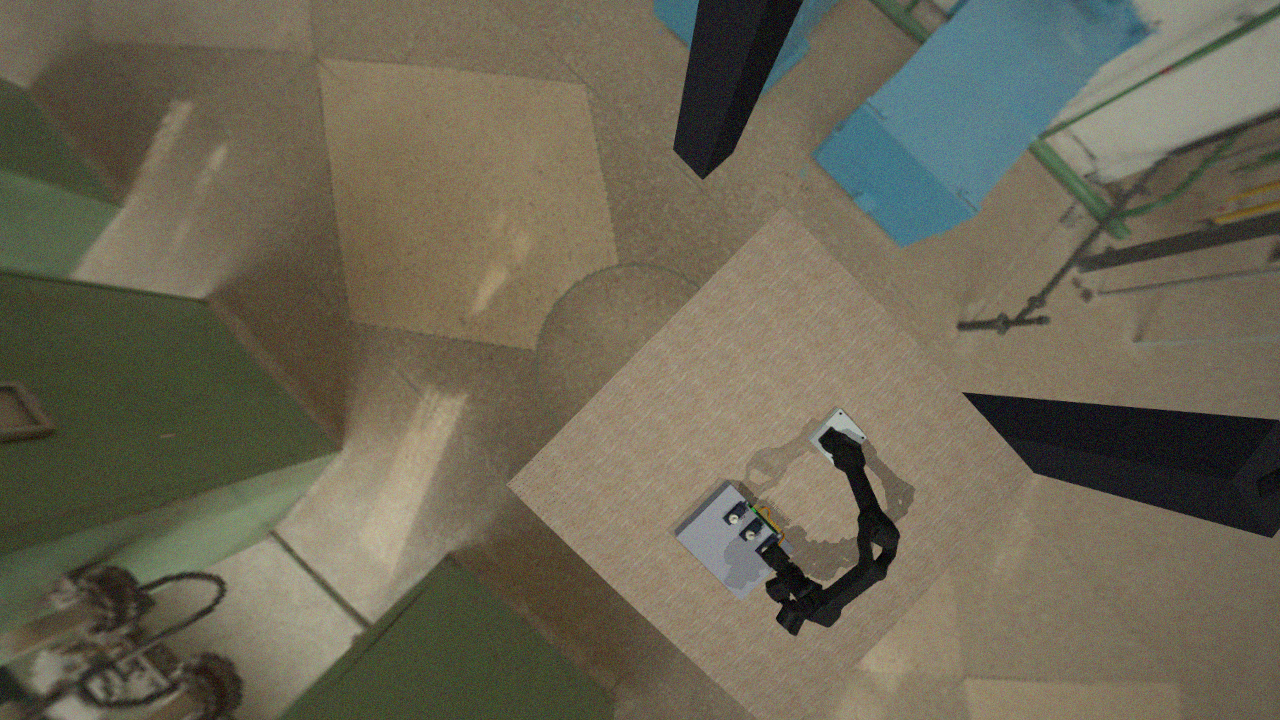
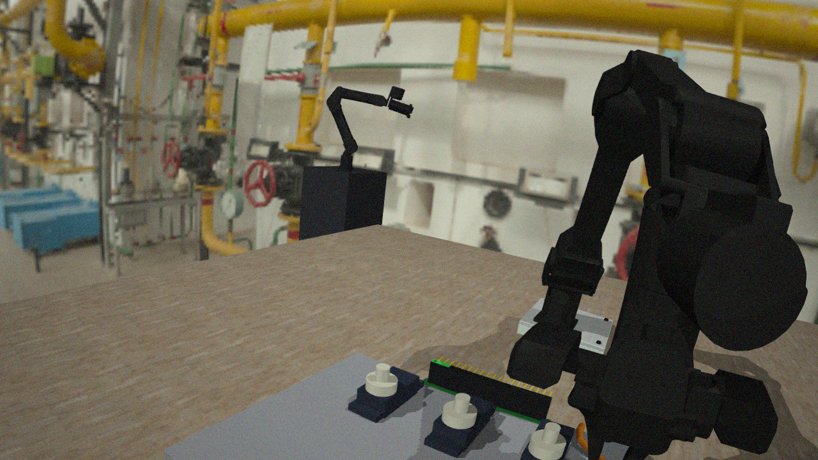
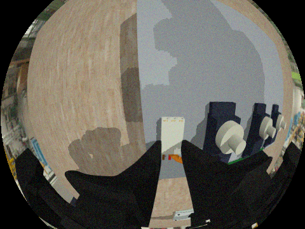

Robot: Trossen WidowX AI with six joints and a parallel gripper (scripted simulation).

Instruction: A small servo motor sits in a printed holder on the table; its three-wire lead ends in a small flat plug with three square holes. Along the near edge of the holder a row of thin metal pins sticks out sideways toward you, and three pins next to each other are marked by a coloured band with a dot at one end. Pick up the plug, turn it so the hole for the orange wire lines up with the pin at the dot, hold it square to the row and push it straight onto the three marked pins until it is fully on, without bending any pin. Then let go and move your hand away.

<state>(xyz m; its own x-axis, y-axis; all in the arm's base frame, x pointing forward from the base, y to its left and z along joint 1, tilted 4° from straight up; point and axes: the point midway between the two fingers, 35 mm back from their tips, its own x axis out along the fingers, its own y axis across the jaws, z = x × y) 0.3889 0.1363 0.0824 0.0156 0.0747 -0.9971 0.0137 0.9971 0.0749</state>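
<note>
The white plug (image 3: 172, 135) lies on the grey holder (image 1: 702, 537) (image 2: 274, 423) (image 3: 153, 74), its holed end pointing away from the wrist camera. Brown, red and orange wires (image 3: 176, 158) leave its near end, orange on the right. My gripper (image 3: 171, 144) has one fingertip against each long side of the plug and is shut on it. The exterior view does not show the plug. The pin row (image 2: 494, 376) sticks out of a black header (image 2: 486, 390) on the holder's edge. A green band (image 2: 441, 363) marks its far left end. The dot is too small to make out.
Three dark blue servos (image 2: 371, 402) (image 3: 222, 111) with white horns stand along the header; the nearest is just right of my fingers in the wrist view. The arm's pale base plate (image 1: 841, 417) (image 2: 594, 338) is on the table (image 1: 680, 394) beyond the pins.
</note>
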